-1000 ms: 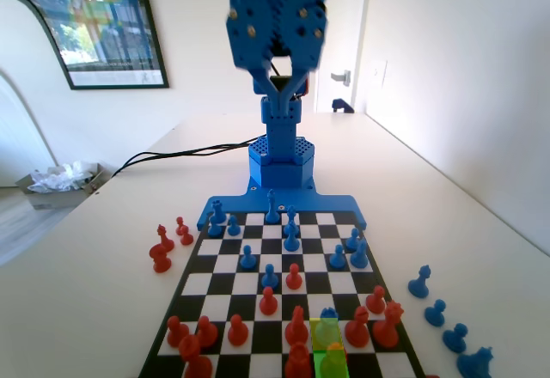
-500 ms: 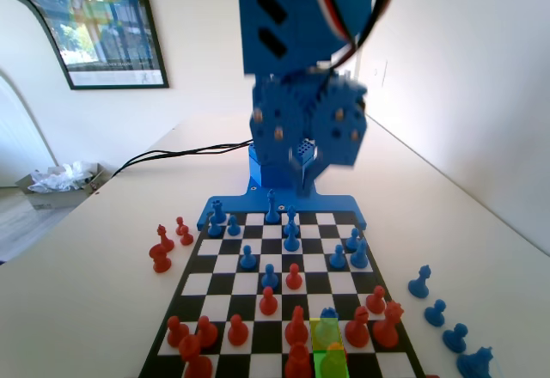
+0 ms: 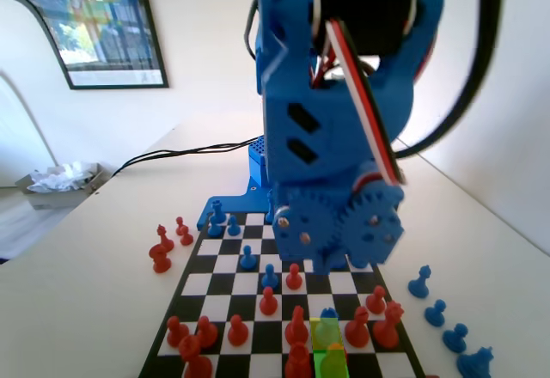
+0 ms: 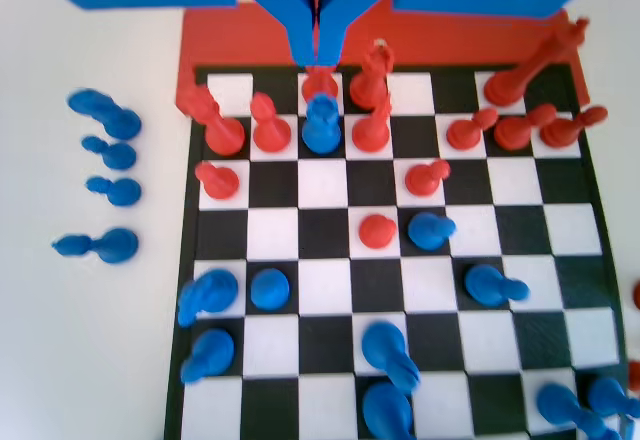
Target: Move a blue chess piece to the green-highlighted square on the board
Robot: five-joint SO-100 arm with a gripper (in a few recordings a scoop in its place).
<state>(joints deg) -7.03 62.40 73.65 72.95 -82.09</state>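
Note:
The board [image 3: 225,263] runs from the near edge up to the blue arm [image 3: 335,137], which leans far forward over it. The blue chess piece [image 3: 325,330] stands on the yellow-tinted square in the near rows. Just in front of it lies the green-highlighted square [image 3: 320,368], with a tinted piece standing on it. In the wrist view my gripper [image 4: 318,58] hangs shut with nothing in it, its tips just above and behind the blue chess piece [image 4: 321,125]. A red piece [image 4: 320,83] stands right under the tips, on the board [image 4: 322,182].
Red pieces [image 4: 370,130] crowd both sides of the blue piece. Several captured blue pieces [image 3: 438,313] lie on the table right of the board in the fixed view, red ones [image 3: 163,249] on its left. Black cables [image 3: 180,151] and a box of paper [image 3: 60,180] sit far left.
The arm has swung forward and down over the board toward the near rows. No piece has moved.

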